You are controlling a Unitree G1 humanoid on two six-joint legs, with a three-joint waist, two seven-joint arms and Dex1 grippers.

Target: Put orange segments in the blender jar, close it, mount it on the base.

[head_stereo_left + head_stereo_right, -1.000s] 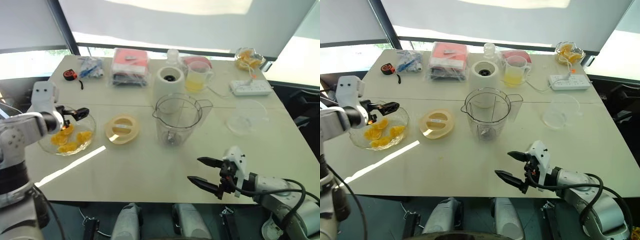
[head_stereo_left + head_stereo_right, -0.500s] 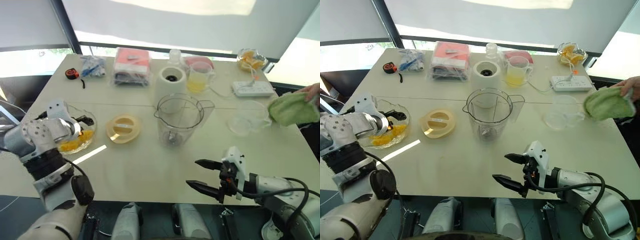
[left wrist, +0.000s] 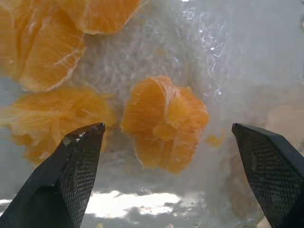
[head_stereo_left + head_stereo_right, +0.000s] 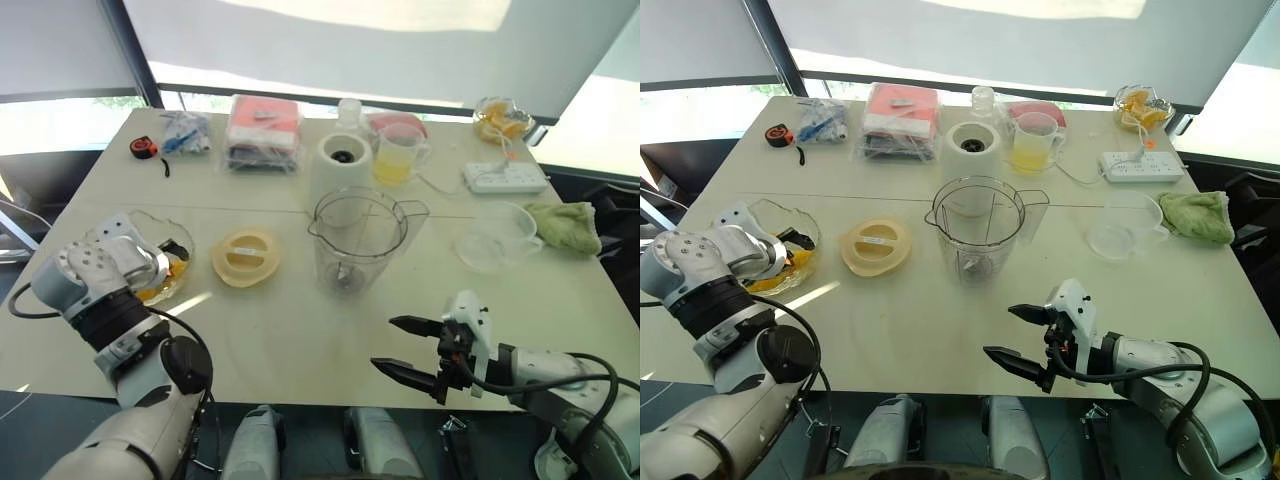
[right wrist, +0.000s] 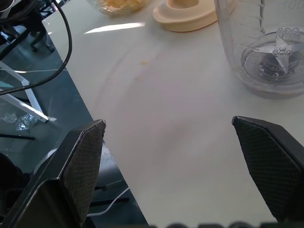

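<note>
While our left gripper (image 3: 166,142) dips into the glass bowl (image 4: 140,225), jaws spread either side of one of the segments (image 3: 164,123), nothing is pinched yet. We list the jar (image 4: 358,238) empty mid-tabletop, base (image 4: 338,165) behind it, lid (image 4: 246,257) beside. Right gripper (image 4: 412,346) waits low, jaws spread.

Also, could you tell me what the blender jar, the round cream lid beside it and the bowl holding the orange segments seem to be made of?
The blender jar: clear, glossy, probably plastic; its blade shows through the wall.
The cream lid: opaque, smooth and matte, likely moulded plastic.
The bowl: transparent with a rippled, glinting surface, glass or clear plastic; the look leaves it open. The orange segments lie in it.
</note>
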